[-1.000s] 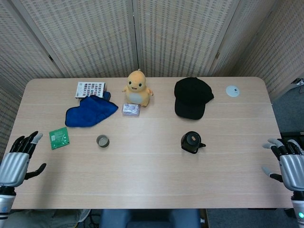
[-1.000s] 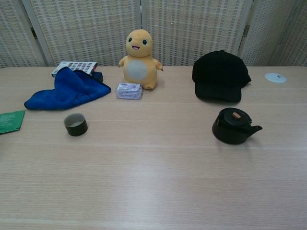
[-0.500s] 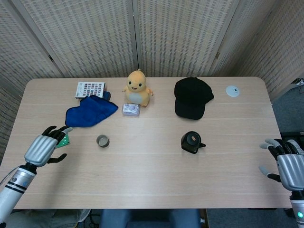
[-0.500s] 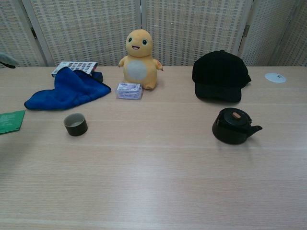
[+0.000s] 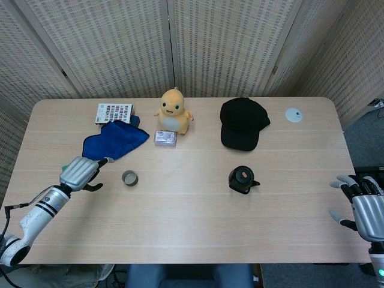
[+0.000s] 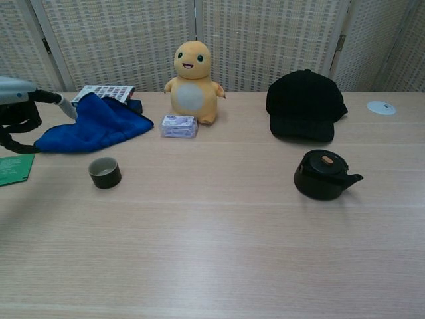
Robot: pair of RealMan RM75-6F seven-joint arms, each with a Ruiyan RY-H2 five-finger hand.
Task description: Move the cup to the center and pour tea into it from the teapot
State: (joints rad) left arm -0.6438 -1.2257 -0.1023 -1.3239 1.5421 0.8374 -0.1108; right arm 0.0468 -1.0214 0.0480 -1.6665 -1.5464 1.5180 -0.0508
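A small dark cup [image 5: 129,177] [image 6: 105,173] stands upright on the left part of the wooden table. A black teapot [image 5: 242,179] [image 6: 325,175] sits right of centre, spout pointing right. My left hand [image 5: 81,171] [image 6: 23,113] hovers just left of the cup with fingers apart, holding nothing and apart from the cup. My right hand [image 5: 364,204] stays at the table's right edge, fingers spread and empty, far from the teapot; the chest view does not show it.
A blue cloth [image 5: 114,140], a colour chart card [image 5: 113,113], a yellow plush toy [image 5: 173,111], a small wrapped packet [image 5: 165,138] and a black cap [image 5: 242,123] line the far half. A green card [image 6: 14,168] lies at the left; a white disc [image 5: 293,114] far right.
My left hand has swept from the table's left edge rightward and forward, reaching beside the cup. The right hand, cup and teapot have stayed where they were.
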